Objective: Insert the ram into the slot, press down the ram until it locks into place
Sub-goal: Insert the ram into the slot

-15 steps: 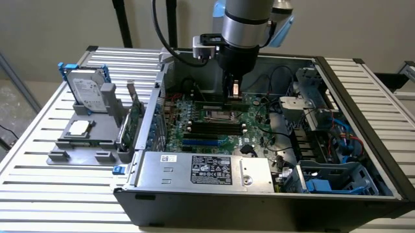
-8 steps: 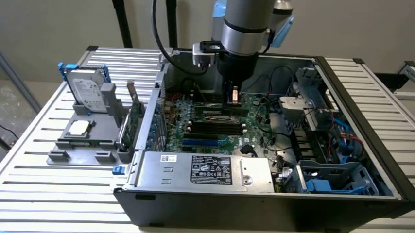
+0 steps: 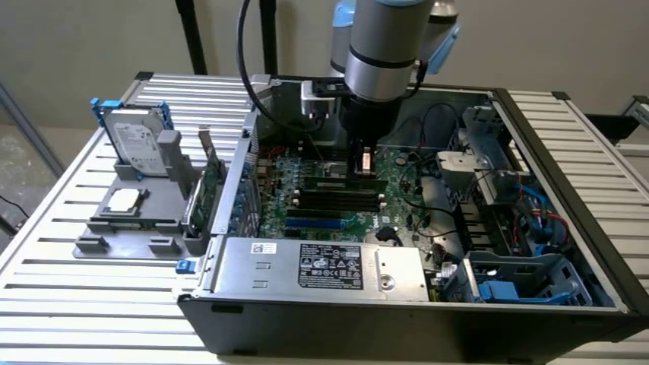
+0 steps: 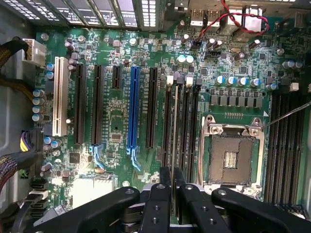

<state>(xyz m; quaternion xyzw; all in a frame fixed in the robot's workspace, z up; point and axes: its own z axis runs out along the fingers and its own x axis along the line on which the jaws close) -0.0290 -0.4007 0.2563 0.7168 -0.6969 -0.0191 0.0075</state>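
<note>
The ram (image 3: pixel 335 183) is pinched between the gripper's (image 4: pixel 172 171) narrowly parted fingers (image 4: pixel 165 182).

We find the exterior view set outside the computer case (image 3: pixel 406 319), raised above it and angled down into its open side. It stands far enough off to take in the whole case, the slatted table (image 3: pixel 61 304) beneath it and the arm (image 3: pixel 384 46) reaching in. We find the wrist view facing squarely onto the motherboard (image 4: pixel 116 121) at close range, with the gripper (image 4: pixel 172 194) in its foreground. Both views share the motherboard around the blue slot (image 3: pixel 316 223)
</note>
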